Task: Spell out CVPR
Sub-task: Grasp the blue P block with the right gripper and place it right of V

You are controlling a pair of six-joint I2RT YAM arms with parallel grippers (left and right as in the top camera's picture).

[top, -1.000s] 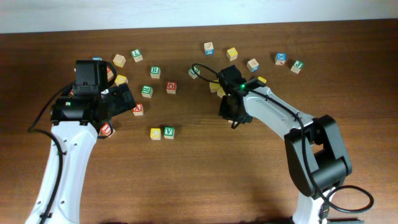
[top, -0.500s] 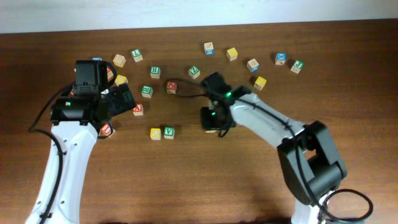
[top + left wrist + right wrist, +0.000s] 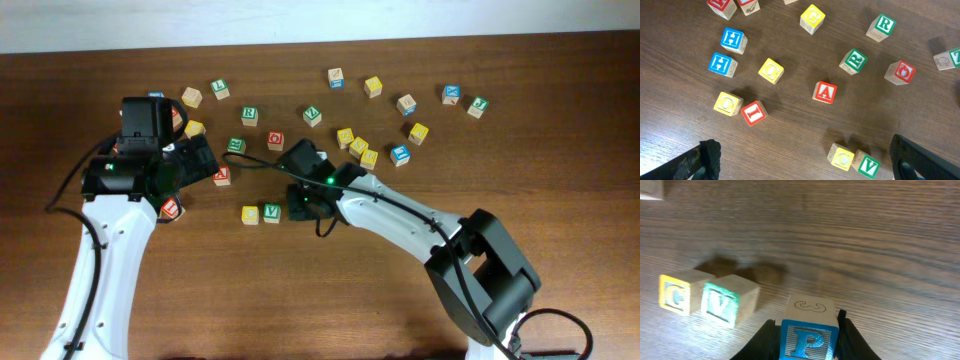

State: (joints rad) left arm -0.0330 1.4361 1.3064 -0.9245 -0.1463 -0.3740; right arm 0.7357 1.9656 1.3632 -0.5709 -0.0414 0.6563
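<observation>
The yellow C cube [image 3: 250,214] and green V cube [image 3: 272,212] stand side by side on the table. My right gripper [image 3: 303,203] is just right of the V, shut on the blue P cube [image 3: 809,330], which it hides in the overhead view. In the right wrist view the P hangs between the fingers [image 3: 807,336], right of the C [image 3: 674,294] and V [image 3: 722,302]. Two green R cubes [image 3: 249,115] [image 3: 236,146] lie farther back. My left gripper [image 3: 196,162] is open and empty above the left cubes. Its view shows the C [image 3: 842,157] and V [image 3: 868,165].
Red A [image 3: 222,176], red I [image 3: 171,208] and red O [image 3: 276,140] cubes lie near the left gripper. A cluster of yellow cubes [image 3: 358,147] and a blue one [image 3: 400,154] sit behind the right arm. More cubes are scattered along the back.
My right gripper has moved left across the table with the P cube, from near the yellow cluster to beside the V. The left arm has not moved.
</observation>
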